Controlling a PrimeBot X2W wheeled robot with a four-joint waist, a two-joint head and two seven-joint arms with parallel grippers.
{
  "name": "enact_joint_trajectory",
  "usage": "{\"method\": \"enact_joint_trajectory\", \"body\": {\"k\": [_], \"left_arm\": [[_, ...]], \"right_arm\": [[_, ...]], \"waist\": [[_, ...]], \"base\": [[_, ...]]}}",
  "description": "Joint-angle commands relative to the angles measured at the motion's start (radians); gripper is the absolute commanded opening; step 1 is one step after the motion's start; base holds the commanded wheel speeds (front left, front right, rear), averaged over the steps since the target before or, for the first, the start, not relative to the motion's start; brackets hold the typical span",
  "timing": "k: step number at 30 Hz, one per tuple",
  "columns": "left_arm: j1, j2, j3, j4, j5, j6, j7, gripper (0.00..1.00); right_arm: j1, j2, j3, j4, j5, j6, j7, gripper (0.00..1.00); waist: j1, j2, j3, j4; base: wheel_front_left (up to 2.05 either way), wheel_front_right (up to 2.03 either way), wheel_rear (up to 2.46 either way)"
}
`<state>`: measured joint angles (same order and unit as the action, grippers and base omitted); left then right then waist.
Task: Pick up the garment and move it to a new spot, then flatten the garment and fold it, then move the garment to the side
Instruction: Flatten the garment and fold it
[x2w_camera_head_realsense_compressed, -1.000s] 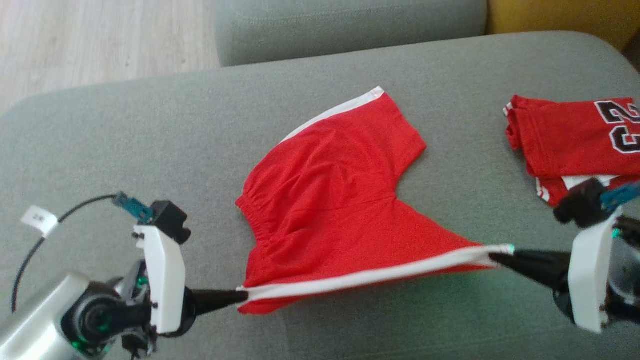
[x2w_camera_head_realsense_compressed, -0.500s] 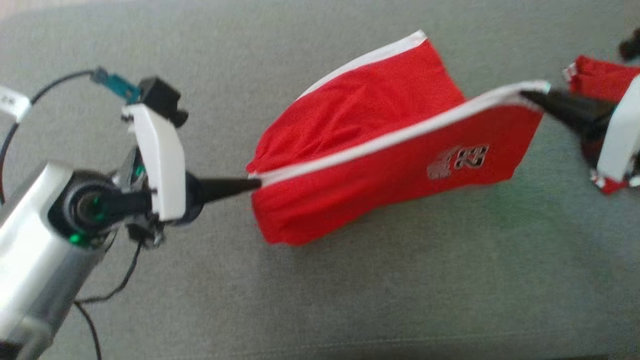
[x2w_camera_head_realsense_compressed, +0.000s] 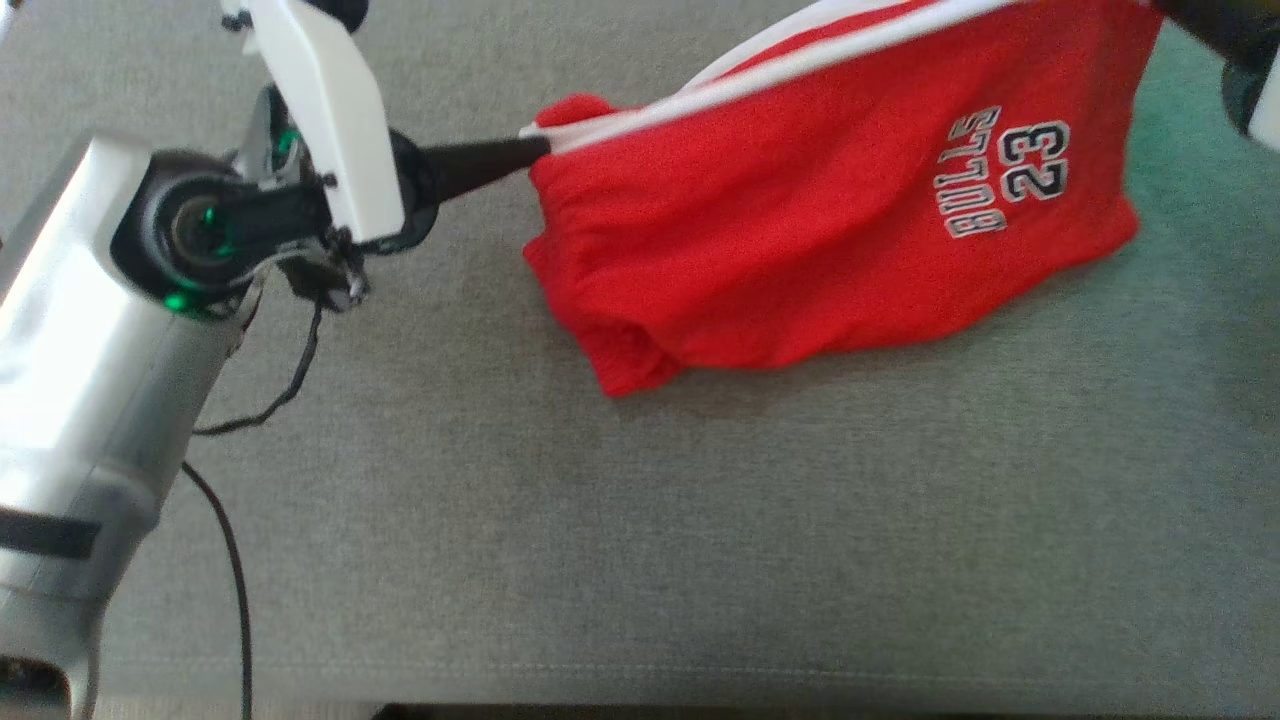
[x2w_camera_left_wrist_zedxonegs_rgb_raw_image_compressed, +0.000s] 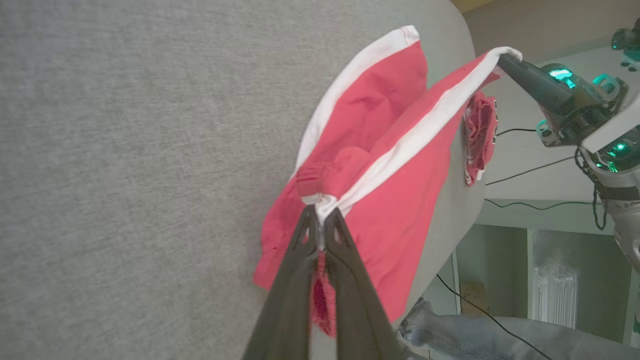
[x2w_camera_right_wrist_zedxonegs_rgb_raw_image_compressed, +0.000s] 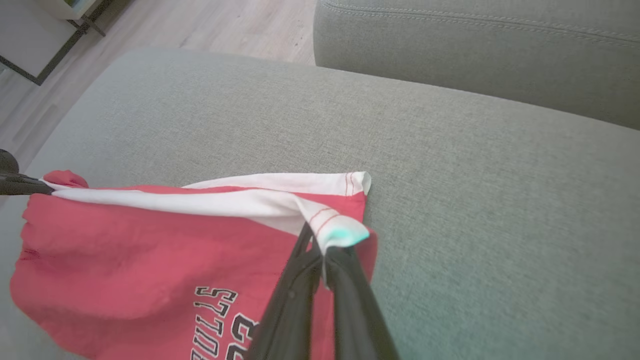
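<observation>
The garment (x2w_camera_head_realsense_compressed: 800, 220) is a pair of red shorts with a white side stripe and a "BULLS 23" print. Its striped edge is stretched taut in the air between my two grippers, while the rest hangs down onto the grey cushion (x2w_camera_head_realsense_compressed: 700, 520). My left gripper (x2w_camera_head_realsense_compressed: 535, 150) is shut on the waistband end of the stripe (x2w_camera_left_wrist_zedxonegs_rgb_raw_image_compressed: 318, 212). My right gripper (x2w_camera_head_realsense_compressed: 1170, 10) is shut on the hem end (x2w_camera_right_wrist_zedxonegs_rgb_raw_image_compressed: 320, 245). The garment (x2w_camera_right_wrist_zedxonegs_rgb_raw_image_compressed: 125, 260) faces its print toward me. In the left wrist view the garment (x2w_camera_left_wrist_zedxonegs_rgb_raw_image_compressed: 400, 210) runs to the right gripper (x2w_camera_left_wrist_zedxonegs_rgb_raw_image_compressed: 505, 57).
A second, folded red garment (x2w_camera_left_wrist_zedxonegs_rgb_raw_image_compressed: 480, 130) lies on the cushion beyond the right gripper. The sofa's back cushion (x2w_camera_right_wrist_zedxonegs_rgb_raw_image_compressed: 475, 45) rises behind, with wood floor (x2w_camera_right_wrist_zedxonegs_rgb_raw_image_compressed: 200, 25) past the end. A black cable (x2w_camera_head_realsense_compressed: 230, 560) hangs by my left arm. A person's jeans-clad leg (x2w_camera_left_wrist_zedxonegs_rgb_raw_image_compressed: 450, 330) is nearby.
Both grippers have carried the striped edge across above the cushion, turning the shorts so the printed face shows. The head camera has tilted down, shifting the whole picture.
</observation>
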<state>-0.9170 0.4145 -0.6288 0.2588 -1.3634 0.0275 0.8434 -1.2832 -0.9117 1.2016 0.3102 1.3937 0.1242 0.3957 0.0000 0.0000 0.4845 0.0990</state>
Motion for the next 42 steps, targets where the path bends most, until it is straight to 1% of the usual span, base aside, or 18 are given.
{"method": "enact_joint_trajectory", "body": {"k": [1,4,10,11,12,13,14,18,22,25,27,28,30,32,33,36,39,42], "left_arm": [[-0.057,0.027,0.051,-0.005,0.018,0.001,-0.009,0.00],[-0.085,0.003,0.043,0.026,0.027,-0.006,-0.015,0.00],[-0.110,-0.023,0.031,0.074,0.040,-0.020,-0.024,0.00],[-0.112,-0.028,0.030,0.082,0.041,-0.024,-0.026,0.00],[-0.115,-0.031,0.030,0.089,0.045,-0.027,-0.034,0.33],[-0.116,-0.032,0.028,0.097,0.053,-0.029,-0.043,0.93],[-0.117,-0.034,0.023,0.106,0.060,-0.033,-0.047,1.00],[-0.108,-0.035,0.010,0.143,0.070,-0.052,-0.051,1.00],[-0.105,-0.018,-0.002,0.153,0.101,-0.078,-0.074,1.00],[-0.104,0.010,-0.013,0.136,0.178,-0.096,-0.157,1.00],[-0.099,0.031,-0.012,0.122,0.263,-0.085,-0.268,1.00],[-0.096,0.044,-0.018,0.112,0.321,-0.074,-0.332,1.00],[-0.076,0.057,-0.019,0.086,0.424,-0.033,-0.475,1.00],[-0.035,0.045,-0.003,0.044,0.492,0.016,-0.631,1.00],[-0.006,0.030,0.014,0.024,0.514,0.051,-0.711,1.00],[0.084,0.005,0.012,-0.033,0.609,0.129,-0.906,1.00],[0.182,-0.038,0.000,-0.079,0.656,0.190,-1.037,1.00],[0.275,-0.084,0.007,-0.124,0.676,0.234,-1.088,1.00]], "right_arm": [[-0.016,-0.006,-0.006,0.008,0.001,0.007,0.004,0.00],[-0.053,0.000,0.012,0.042,-0.005,0.007,0.008,0.00],[-0.080,0.021,0.034,0.091,0.003,0.007,-0.006,0.00],[-0.082,0.026,0.037,0.099,0.006,0.007,-0.015,0.34],[-0.082,0.032,0.040,0.106,0.008,0.007,-0.022,0.91],[-0.080,0.037,0.044,0.113,0.008,0.007,-0.029,1.00],[-0.076,0.044,0.048,0.120,0.007,0.007,-0.037,1.00],[-0.043,0.078,0.059,0.134,0.021,0.007,-0.075,1.00],[-0.018,0.101,0.063,0.125,0.015,0.007,-0.184,1.00],[0.001,0.109,0.051,0.147,0.007,0.007,-0.331,1.00],[0.021,0.117,0.042,0.190,0.004,0.007,-0.421,1.00],[0.036,0.124,0.043,0.213,0.006,0.007,-0.449,1.00],[0.070,0.141,0.048,0.254,0.012,0.007,-0.478,1.00],[0.103,0.156,0.051,0.300,0.025,0.007,-0.497,1.00],[0.121,0.165,0.052,0.321,0.038,0.007,-0.499,1.00],[0.169,0.184,0.057,0.379,0.075,0.007,-0.465,1.00],[0.198,0.195,0.061,0.434,0.100,0.007,-0.404,1.00],[0.212,0.198,0.063,0.470,0.131,0.007,-0.343,1.00]], "waist": [[0.0000,0.0000,0.048,0.031],[0.0000,0.0000,0.073,0.043],[0.0000,0.0000,0.086,0.052],[0.0000,0.0000,0.086,0.052],[0.0000,0.0000,0.084,0.052],[0.0000,0.0000,0.081,0.051],[0.0000,0.0000,0.076,0.049],[0.0000,0.0000,0.036,0.036],[0.0000,0.0000,-0.017,0.029],[0.0000,0.0000,-0.058,0.025],[0.0000,0.0000,-0.080,0.021],[0.0000,0.0000,-0.090,0.019],[0.0000,0.0000,-0.107,0.017],[0.0000,0.0000,-0.118,0.021],[0.0000,0.0000,-0.123,0.026],[0.0000,0.0000,-0.128,0.047],[0.0000,0.0000,-0.126,0.073],[0.0000,0.0000,-0.118,0.103]], "base": [[0.00,0.00,0.00],[0.00,0.00,0.00],[0.00,0.00,0.00],[0.00,0.00,0.00],[0.00,0.00,0.00],[0.00,0.00,0.00],[0.00,0.00,0.00],[0.00,0.00,0.00],[0.00,0.00,0.00],[0.00,0.00,0.00],[0.00,0.00,0.00],[0.00,0.00,0.00],[0.00,0.00,0.00],[0.00,0.00,0.00],[0.00,0.00,0.00],[0.00,0.00,0.00],[0.00,0.00,0.00],[0.00,0.00,0.00]]}}
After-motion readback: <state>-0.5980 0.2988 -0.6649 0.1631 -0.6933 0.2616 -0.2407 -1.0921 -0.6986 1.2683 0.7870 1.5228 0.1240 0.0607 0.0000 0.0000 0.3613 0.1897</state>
